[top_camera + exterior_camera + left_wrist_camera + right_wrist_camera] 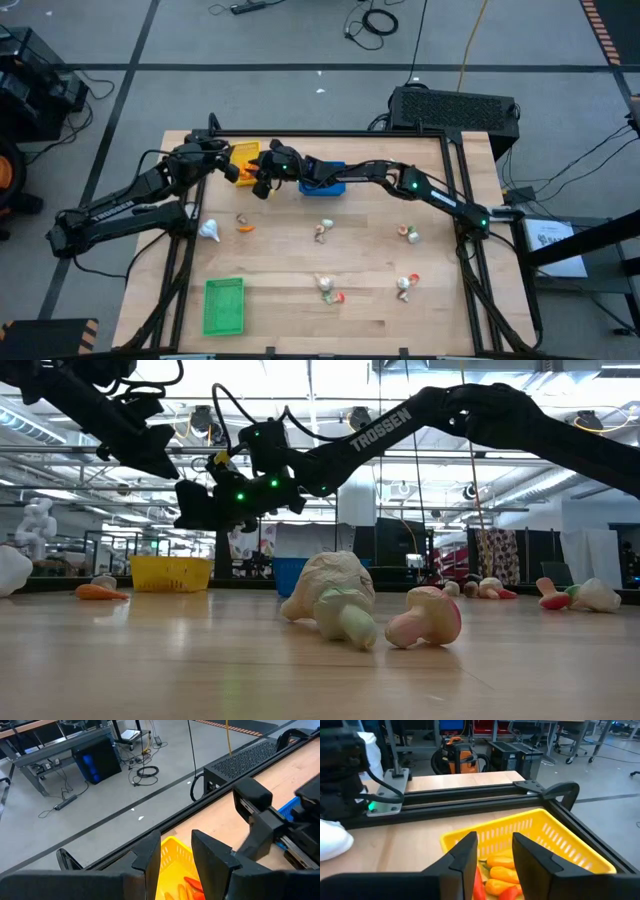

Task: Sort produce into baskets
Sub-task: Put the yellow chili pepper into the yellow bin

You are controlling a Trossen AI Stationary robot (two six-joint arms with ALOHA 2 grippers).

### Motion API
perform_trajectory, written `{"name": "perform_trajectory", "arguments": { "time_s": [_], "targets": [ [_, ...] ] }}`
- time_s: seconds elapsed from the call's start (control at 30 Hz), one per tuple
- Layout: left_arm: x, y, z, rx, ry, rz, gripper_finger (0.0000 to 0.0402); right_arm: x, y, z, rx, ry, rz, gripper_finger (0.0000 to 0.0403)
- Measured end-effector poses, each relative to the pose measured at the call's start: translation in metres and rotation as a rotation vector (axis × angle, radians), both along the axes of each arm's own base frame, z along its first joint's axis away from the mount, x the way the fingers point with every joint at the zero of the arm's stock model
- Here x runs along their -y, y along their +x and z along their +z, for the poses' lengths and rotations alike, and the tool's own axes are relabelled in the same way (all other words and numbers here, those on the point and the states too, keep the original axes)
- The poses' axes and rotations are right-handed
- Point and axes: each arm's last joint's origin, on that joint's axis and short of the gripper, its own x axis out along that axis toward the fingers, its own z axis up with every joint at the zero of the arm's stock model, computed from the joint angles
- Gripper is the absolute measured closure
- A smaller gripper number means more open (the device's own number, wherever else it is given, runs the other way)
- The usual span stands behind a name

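Note:
The yellow basket (246, 153) stands at the far left of the table and holds several orange carrot pieces (501, 870). My left gripper (238, 168) hovers over it, open and empty; its wrist view shows the basket (170, 855) and carrots (192, 884) below the fingers (172, 857). My right gripper (263, 186) reaches in from the right, open just above the basket's near side (492, 855). The blue basket (325, 178) stands to the right of the yellow one. The green basket (223, 305) lies at the near left. Loose produce lies on the table: a carrot (246, 227) and a whitish bulb (208, 231).
More small pieces lie mid-table (323, 231), at the right (407, 234) and near the front (328, 290), (405, 285). A whitish bulb (335, 600) and a pink piece (425, 618) lie close to the low camera. A black frame rail (470, 800) runs along the table's edges.

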Motion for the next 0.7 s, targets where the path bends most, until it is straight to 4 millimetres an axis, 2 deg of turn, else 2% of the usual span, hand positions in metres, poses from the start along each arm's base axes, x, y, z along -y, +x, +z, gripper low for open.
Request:
{"name": "perform_trajectory", "arguments": {
  "time_s": [0.17, 0.3, 0.43, 0.7],
  "targets": [
    [0.0, 0.0, 0.0, -0.004, -0.002, 0.0, 0.0283, -0.002, 0.0, 0.0, 0.0, 0.001, 0.009, 0.0272],
    [0.0, 0.0, -0.001, -0.006, -0.003, 0.0, 0.0283, -0.015, 0.003, 0.001, -0.025, -0.019, 0.042, 0.0271],
    [0.0, 0.0, -0.001, -0.006, -0.003, 0.0, 0.0283, -0.038, 0.006, -0.003, -0.081, -0.041, 0.137, 0.0271],
    [0.0, 0.0, 0.0, -0.005, -0.002, 0.0, 0.0283, -0.099, 0.009, -0.014, -0.212, -0.085, 0.3, 0.027]
  ]
}}
